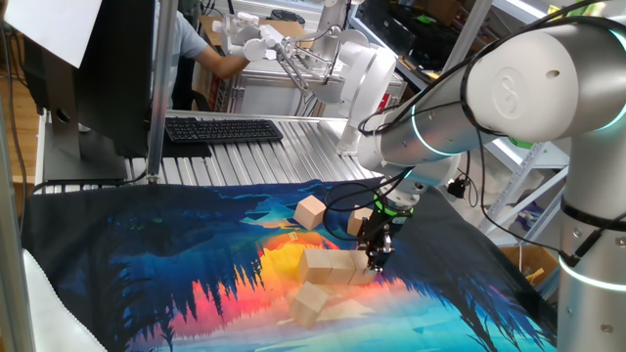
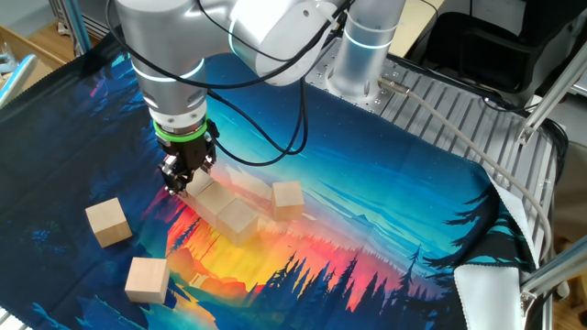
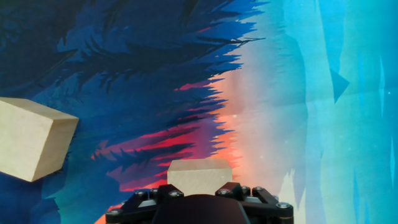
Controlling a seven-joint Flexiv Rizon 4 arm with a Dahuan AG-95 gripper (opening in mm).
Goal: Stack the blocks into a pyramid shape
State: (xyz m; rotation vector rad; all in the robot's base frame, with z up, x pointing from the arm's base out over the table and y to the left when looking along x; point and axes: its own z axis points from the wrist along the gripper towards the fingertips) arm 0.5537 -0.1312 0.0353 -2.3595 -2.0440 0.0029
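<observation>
In the hand view, the claw [image 3: 199, 198] fills the bottom edge with its black housing, and a tan wooden block [image 3: 199, 176] sits right at its front edge, its top face showing. The fingertips are hidden, so whether this block is pinched or merely stands between the fingers cannot be told. A second block [image 3: 32, 144] lies off to the left on the printed cloth [image 3: 298, 93], well apart from the first and turned at an angle.

From one fixed view, the claw [image 1: 376, 256] points straight down at the right end of a row of blocks [image 1: 331, 266] lying on the orange part of the cloth. Nearer the camera, a loose block [image 1: 309, 303] rests at a tilt just in front of that row. Behind the row another loose block [image 1: 310, 211] sits on the blue part, and one more [image 1: 360, 221] shows partly behind the cable and the hand.

In the other fixed view, the claw [image 2: 183, 180] is down at the left end of the row of three blocks [image 2: 237, 218], which run side by side toward the right. Two single blocks lie apart at the near left: one [image 2: 108, 222] on the dark blue, one [image 2: 148, 279] nearer the edge.

Beyond the cloth, the ribbed metal table [image 1: 264, 156] carries a black keyboard [image 1: 223, 129].
</observation>
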